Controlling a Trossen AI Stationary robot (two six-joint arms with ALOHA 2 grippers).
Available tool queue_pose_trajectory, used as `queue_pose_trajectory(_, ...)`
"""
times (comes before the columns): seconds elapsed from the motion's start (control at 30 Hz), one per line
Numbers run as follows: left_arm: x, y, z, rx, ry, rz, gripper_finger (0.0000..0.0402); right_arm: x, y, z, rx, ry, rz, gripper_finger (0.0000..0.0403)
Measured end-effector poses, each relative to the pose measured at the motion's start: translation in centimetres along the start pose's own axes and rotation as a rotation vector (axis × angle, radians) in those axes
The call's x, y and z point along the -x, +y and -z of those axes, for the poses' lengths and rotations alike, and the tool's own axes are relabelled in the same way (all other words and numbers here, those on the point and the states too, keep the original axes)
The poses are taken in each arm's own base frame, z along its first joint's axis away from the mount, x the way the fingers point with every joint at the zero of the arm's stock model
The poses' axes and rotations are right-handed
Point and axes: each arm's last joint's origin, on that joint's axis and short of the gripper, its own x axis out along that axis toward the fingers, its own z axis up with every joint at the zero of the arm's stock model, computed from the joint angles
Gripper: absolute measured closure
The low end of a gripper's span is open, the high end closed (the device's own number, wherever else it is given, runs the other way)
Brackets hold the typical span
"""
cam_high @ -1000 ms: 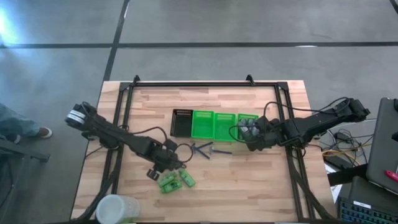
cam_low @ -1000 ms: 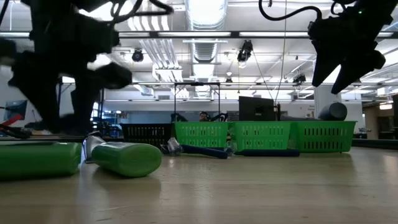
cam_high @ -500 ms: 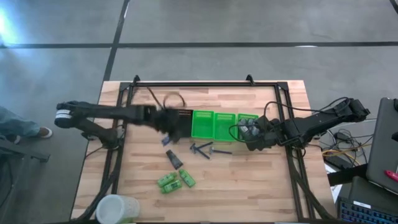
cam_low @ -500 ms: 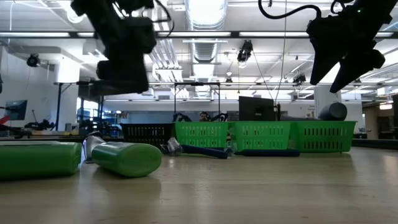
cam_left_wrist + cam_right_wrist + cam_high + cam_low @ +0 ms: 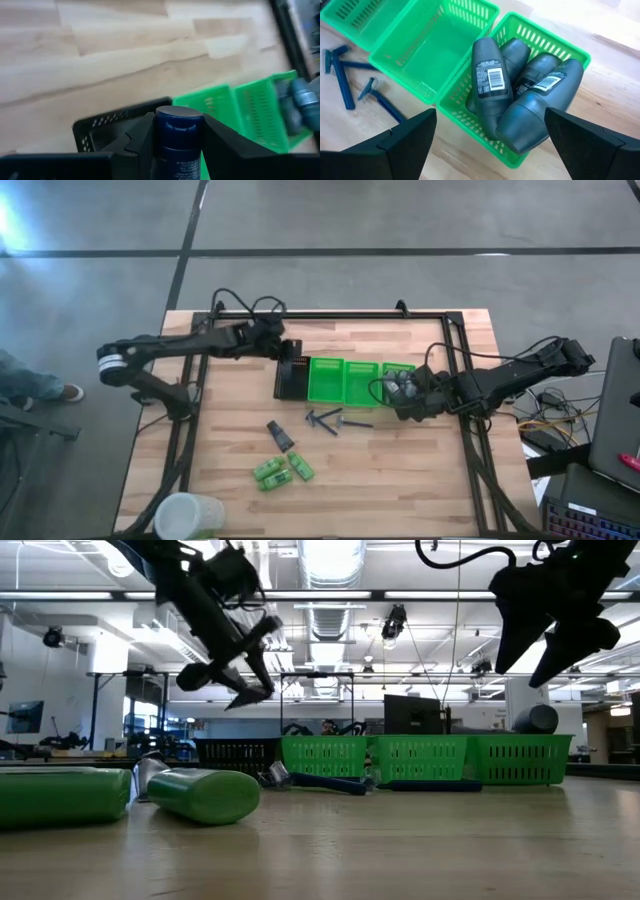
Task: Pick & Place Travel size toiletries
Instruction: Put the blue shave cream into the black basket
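Note:
My left gripper point(image 5: 284, 351) hangs above the far end of the black slotted tray point(image 5: 291, 380), shut on a dark blue capped tube point(image 5: 178, 145). My right gripper point(image 5: 405, 402) is open, hovering over the rightmost green tray point(image 5: 398, 372), which holds several grey oval bottles point(image 5: 492, 80). On the wood lie a dark packet point(image 5: 280, 434), three green tubes point(image 5: 283, 471) and blue razors point(image 5: 330, 420). Two green trays point(image 5: 343, 381) stand between the black tray and the bottle tray. My left gripper pinches the dark blue tube between its two fingers point(image 5: 142, 140), which lie along its sides. The tube's rounded cap end point(image 5: 178, 119) sticks out past the fingertips. In the low view the gripper point(image 5: 235, 680) is well above the table, so the tube is lifted clear.
A pale round cup point(image 5: 186, 516) stands at the near left corner. A black frame rail point(image 5: 330, 314) runs along the far edge. Bare wood lies near and right of the razors. In the low view green tubes point(image 5: 200, 795) lie close in front.
My left gripper has risen from the table beside the green tubes and swung toward the far edge, ending above the black tray with the dark tube in its fingers. One dark packet stays on the wood. My right gripper has kept still.

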Motion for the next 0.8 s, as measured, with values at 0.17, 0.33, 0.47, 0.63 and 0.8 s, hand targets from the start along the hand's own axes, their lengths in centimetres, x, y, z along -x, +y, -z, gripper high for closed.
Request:
queue_pose_trajectory(0.17,-1.7,-0.3,1.4,-0.010,-0.019,-0.090,0.0267,0.0,0.0,0.0,-0.009,-0.009,0.003,0.0035)
queue_pose_trajectory(0.33,-3.0,0.1,2.4,-0.027,-0.028,-0.186,0.0263,0.0,-0.1,0.0,-0.006,-0.014,0.011,0.0035)
queue_pose_trajectory(0.47,-3.8,0.3,2.8,-0.016,-0.014,-0.215,0.0249,0.0,-0.1,-0.1,-0.008,-0.024,0.014,0.0035)
queue_pose_trajectory(0.63,-4.3,0.3,3.3,-0.029,0.003,-0.227,0.0243,0.0,-0.1,-0.1,-0.007,-0.027,0.017,0.0035)
queue_pose_trajectory(0.8,-3.8,0.1,3.6,-0.046,0.013,-0.220,0.0237,0.0,-0.2,0.0,-0.003,-0.027,0.019,0.0035)
